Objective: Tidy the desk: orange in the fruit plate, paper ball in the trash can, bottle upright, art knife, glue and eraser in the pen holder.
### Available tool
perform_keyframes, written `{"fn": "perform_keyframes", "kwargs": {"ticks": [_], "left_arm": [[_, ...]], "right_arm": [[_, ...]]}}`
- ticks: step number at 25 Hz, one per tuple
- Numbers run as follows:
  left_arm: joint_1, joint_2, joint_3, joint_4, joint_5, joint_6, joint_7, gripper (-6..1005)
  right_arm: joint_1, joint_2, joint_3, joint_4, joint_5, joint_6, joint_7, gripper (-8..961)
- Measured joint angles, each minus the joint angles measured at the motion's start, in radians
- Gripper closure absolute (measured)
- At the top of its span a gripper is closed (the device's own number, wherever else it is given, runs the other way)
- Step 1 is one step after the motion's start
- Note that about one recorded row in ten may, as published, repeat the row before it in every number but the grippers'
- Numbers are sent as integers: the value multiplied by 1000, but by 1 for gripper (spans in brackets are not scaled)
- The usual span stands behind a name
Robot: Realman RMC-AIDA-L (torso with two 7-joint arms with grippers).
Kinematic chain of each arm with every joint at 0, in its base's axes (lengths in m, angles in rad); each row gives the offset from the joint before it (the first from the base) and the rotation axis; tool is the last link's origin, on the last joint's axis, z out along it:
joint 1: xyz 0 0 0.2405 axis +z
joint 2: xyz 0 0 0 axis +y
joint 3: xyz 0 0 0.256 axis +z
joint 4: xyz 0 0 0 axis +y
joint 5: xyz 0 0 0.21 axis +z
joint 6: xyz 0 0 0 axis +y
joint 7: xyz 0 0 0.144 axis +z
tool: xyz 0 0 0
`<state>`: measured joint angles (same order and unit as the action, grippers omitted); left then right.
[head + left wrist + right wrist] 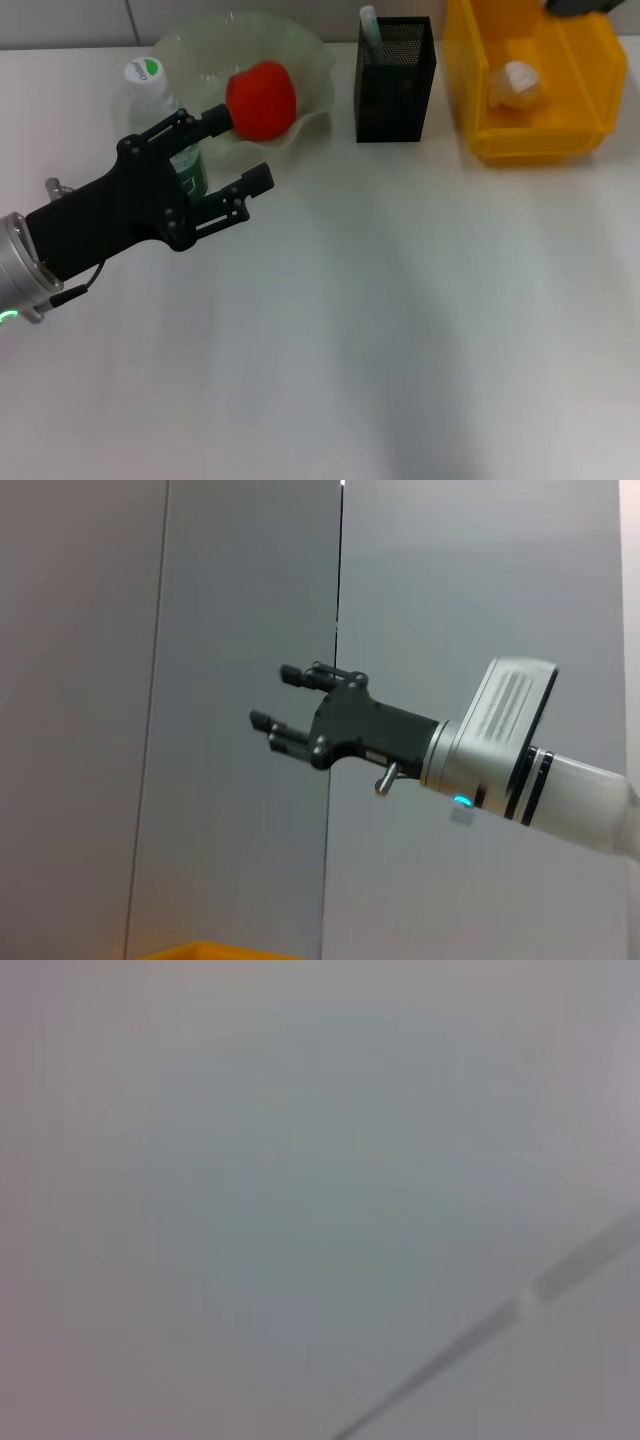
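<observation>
Red-orange and round, the orange [261,98] sits in the pale green wavy fruit plate [310,75] at about 11 o'clock on the desk [400,320]. Clear bottle [165,115] with a green label stands upright just beside the plate, at its 9 o'clock. Left gripper [238,150] hovers right by the bottle, jaws spread wide, holding nothing. Crumpled white paper ball [517,82] lies in the yellow bin [540,135] at 1 o'clock, black mesh pen holder [396,85] at 12.

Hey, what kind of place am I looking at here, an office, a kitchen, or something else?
Most likely a desk set up for a tidying test: a plain white table carrying a black mesh pen holder, a yellow bin and a fruit plate, with the left gripper open beside the bottle.
</observation>
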<state>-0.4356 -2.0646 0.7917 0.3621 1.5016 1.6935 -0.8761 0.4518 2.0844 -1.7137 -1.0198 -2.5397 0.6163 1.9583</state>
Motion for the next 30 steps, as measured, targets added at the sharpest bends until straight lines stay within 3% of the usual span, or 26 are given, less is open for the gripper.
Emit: {"fn": "perform_keyframes", "kwargs": {"ticks": [1,3,4,5,9,12,14,16,21,23,24,25,27,28,30], "left_arm": [[0,0,0,0,0,2,-5,202],[1,0,4,1,2,5,-19,202],[3,1,12,4,2,5,-31,202],[3,1,12,4,2,5,-31,202],[1,3,43,15,4,1,-55,202],[0,4,53,21,9,-1,-57,202],[0,5,58,30,17,-1,-58,202],[0,6,58,32,18,2,-58,202],[5,10,58,40,27,10,-63,202],[8,16,58,40,28,16,-76,202],[9,20,55,41,28,23,-91,202],[9,20,55,41,28,23,-91,202],[10,23,52,43,28,35,-103,202],[12,23,51,45,28,40,-106,202],[15,24,53,51,28,51,-110,202]], "right_arm": [[-17,-1,-1,-17,5,2,124,369],[-36,-3,-2,-31,-9,-3,319,256],[-49,-4,-12,-39,-48,-22,543,200],[-49,-4,-12,-39,-48,-22,543,198],[-57,-9,-61,-51,-107,-45,917,189],[-62,-23,-127,-108,-21,-62,1041,182],[-71,-39,-167,-195,83,-119,1038,177],[-77,-42,-169,-227,109,-151,1035,177],[-120,-53,-104,-433,260,-455,1020,177],[-117,-57,-25,-500,340,-633,1014,177],[-93,-58,64,-532,412,-798,1009,177],[-93,-58,64,-532,412,-798,1009,177],[-40,-47,190,-531,475,-1055,976,177],[-40,-47,190,-531,475,-1055,976,177],[-16,-37,253,-507,527,-1187,901,177]]}}
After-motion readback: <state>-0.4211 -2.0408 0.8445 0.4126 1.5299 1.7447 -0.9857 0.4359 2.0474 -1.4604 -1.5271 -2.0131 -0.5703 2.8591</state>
